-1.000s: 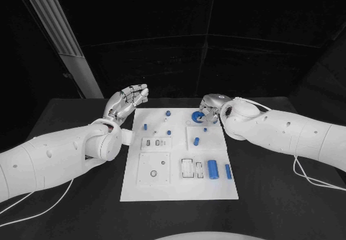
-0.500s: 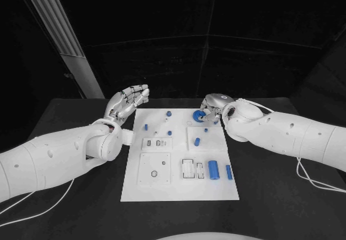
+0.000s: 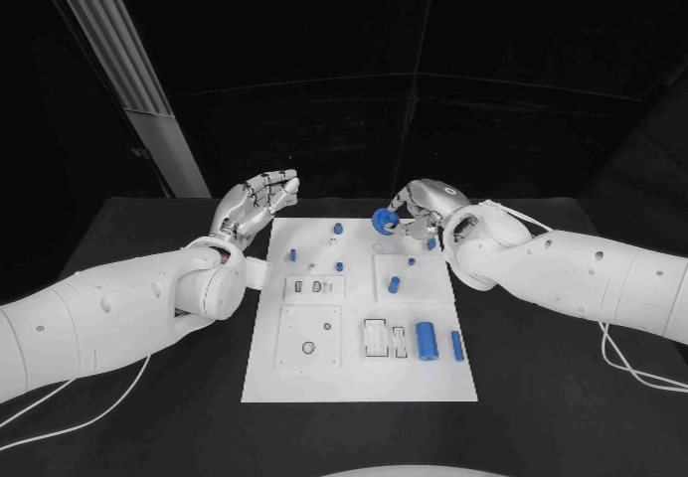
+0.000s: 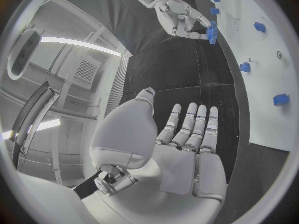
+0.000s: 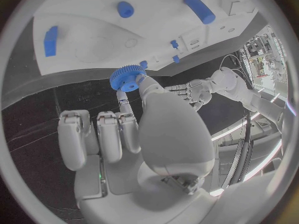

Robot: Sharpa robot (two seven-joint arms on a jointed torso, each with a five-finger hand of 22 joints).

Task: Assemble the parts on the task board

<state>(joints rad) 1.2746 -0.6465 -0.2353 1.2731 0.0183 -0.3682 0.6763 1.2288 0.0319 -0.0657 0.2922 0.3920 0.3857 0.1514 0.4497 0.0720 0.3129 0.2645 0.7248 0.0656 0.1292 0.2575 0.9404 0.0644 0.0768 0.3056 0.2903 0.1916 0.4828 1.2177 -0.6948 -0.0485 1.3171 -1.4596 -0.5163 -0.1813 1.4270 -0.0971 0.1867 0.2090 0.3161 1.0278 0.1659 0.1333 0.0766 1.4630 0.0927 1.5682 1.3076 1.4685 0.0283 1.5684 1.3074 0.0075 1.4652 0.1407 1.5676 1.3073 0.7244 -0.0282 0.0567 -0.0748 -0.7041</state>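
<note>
My right hand (image 3: 421,207) pinches a blue gear (image 3: 385,220) and holds it just above the far end of the white task board (image 3: 359,373). In the right wrist view the gear (image 5: 127,77) sits at the fingertips of the right hand (image 5: 134,134), with the board (image 5: 81,55) beyond it. My left hand (image 3: 258,199) hovers open at the board's far left corner, fingers straight and empty. The left wrist view shows the left hand (image 4: 184,149) flat and bare, and the right hand (image 4: 182,18) with the gear (image 4: 212,33).
Small blue pegs (image 3: 340,228) stand on the far half of the board. A blue cylinder (image 3: 425,339) and a thinner blue bar (image 3: 457,345) lie at its near right. White inset blocks (image 3: 307,338) sit on the near half. A grey pillar (image 3: 136,89) rises behind the left.
My right hand has lifted the blue gear off the board and carried it slightly left and away. The left hand has stayed where it was.
</note>
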